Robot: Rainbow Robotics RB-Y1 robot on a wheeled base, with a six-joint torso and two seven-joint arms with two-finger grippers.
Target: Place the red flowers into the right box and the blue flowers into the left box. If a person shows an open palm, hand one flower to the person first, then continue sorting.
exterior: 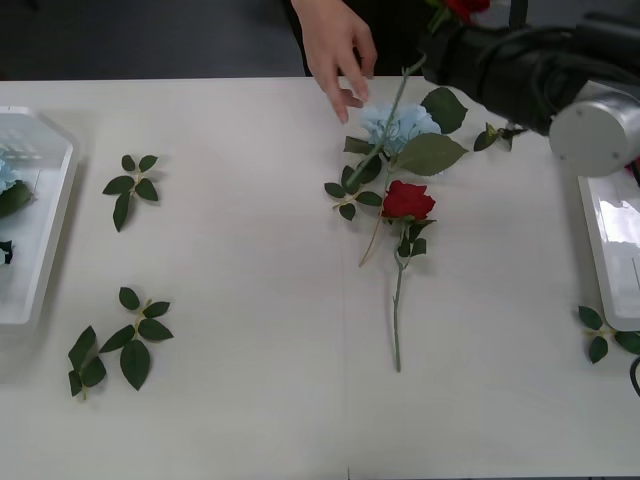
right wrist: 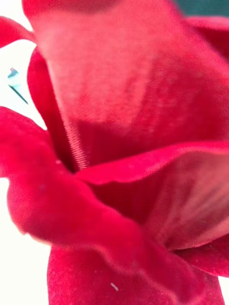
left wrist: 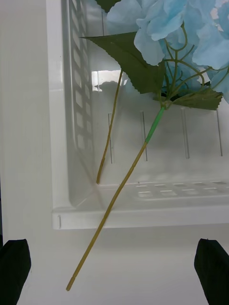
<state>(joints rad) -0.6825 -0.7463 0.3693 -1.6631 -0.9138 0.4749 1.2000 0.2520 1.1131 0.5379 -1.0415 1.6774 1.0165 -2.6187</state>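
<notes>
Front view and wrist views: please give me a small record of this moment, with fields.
held flower: red rose, raised at the table's far right, stem slanting down over the blue flower
person's hand: reaching in beside that stem
table: one more red rose, loose leaf sprigs
left box: blue flower inside, its stem crossing the rim
left gripper: open, near that box
right box: at the right edge

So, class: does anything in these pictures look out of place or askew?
Yes. In the left box, a blue flower lies with its stem over the rim, the tip sticking out past the box. Leaf sprigs lie scattered on the table. The left claw is open above that stem end.
</notes>
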